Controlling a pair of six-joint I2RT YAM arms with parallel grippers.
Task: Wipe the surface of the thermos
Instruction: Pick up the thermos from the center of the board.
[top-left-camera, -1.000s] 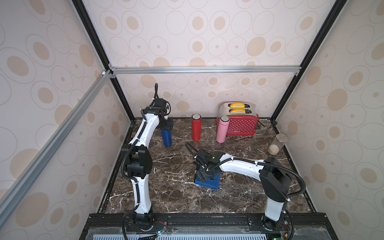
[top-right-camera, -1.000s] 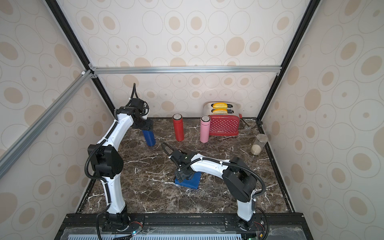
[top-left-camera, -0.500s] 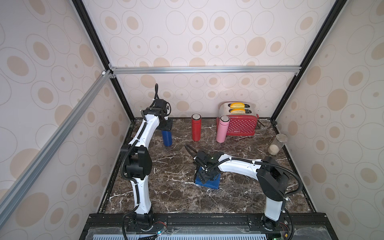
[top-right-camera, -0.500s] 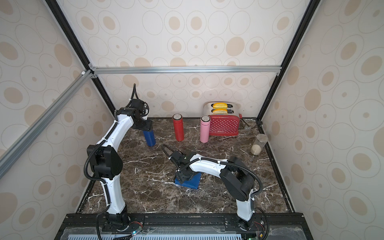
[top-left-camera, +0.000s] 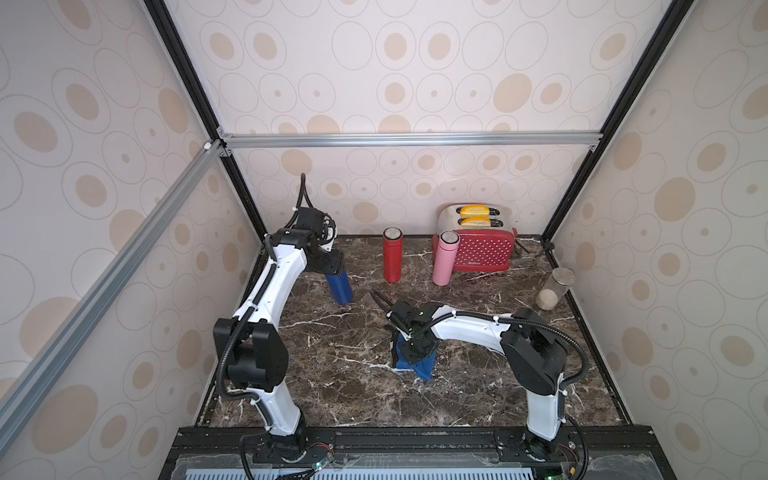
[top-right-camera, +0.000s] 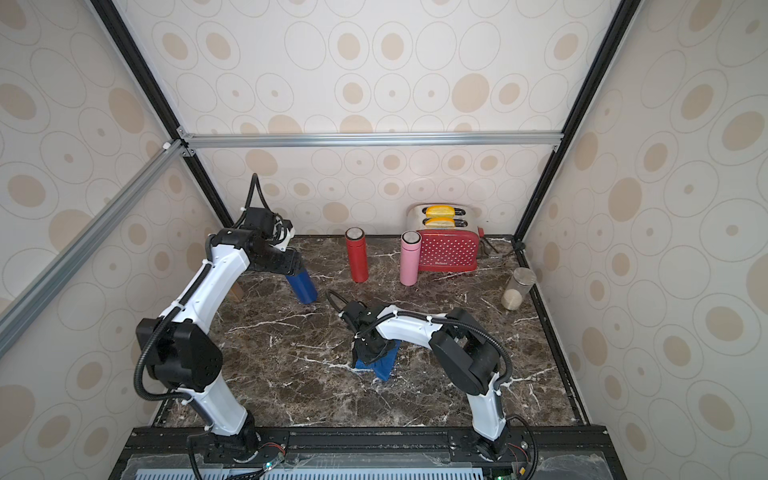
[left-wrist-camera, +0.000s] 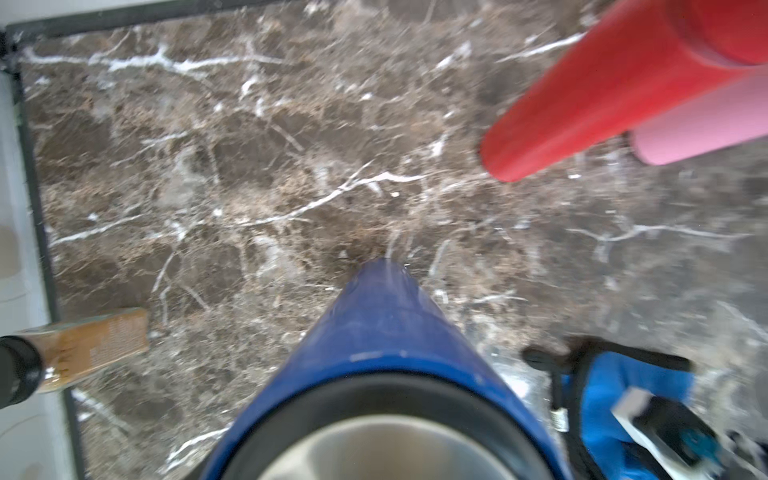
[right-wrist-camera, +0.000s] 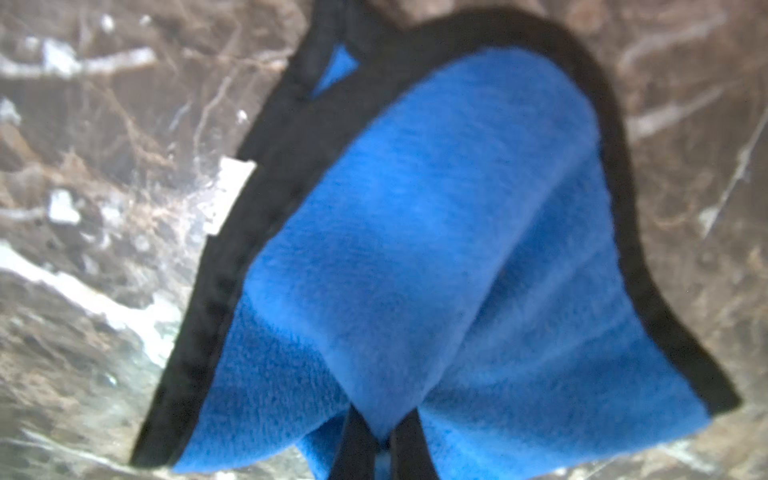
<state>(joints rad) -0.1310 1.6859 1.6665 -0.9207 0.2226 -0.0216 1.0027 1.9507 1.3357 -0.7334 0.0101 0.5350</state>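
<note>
Your right fingers (right-wrist-camera: 357, 442) now clench on the blue cloth (right-wrist-camera: 436, 249). A second ago they stood wide open over it while it lay flat on the table (top-left-camera: 332, 345). The right wrist view shows the two dark tips pinching a fold, and the black-edged fabric is bunched into a peak below them. In both top views the cloth (top-left-camera: 420, 369) sits gathered under the right wrist near the middle of the table, with its lower edge touching the marble or very close to it.

On the other side, your left fingers (top-left-camera: 328, 266) grasp the blue thermos (top-left-camera: 340, 289) by its upper end near the back left corner of the table. A second ago it stood nearly upright; now it leans, with its base toward the middle of the table. Whether the base touches the marble, you cannot tell from these views. The left wrist camera looks along its length from the upper end.

This means both halves of the job are now in hand, wiper and bottle, but they are well apart and no wiping has begun. I judge that your next step is to bring cloth and thermos wall together. The red thermos (top-left-camera: 392, 257) and the pink thermos (top-left-camera: 444, 259) stand untouched along the back edge of the table, beside the toaster (top-left-camera: 484, 251).
</note>
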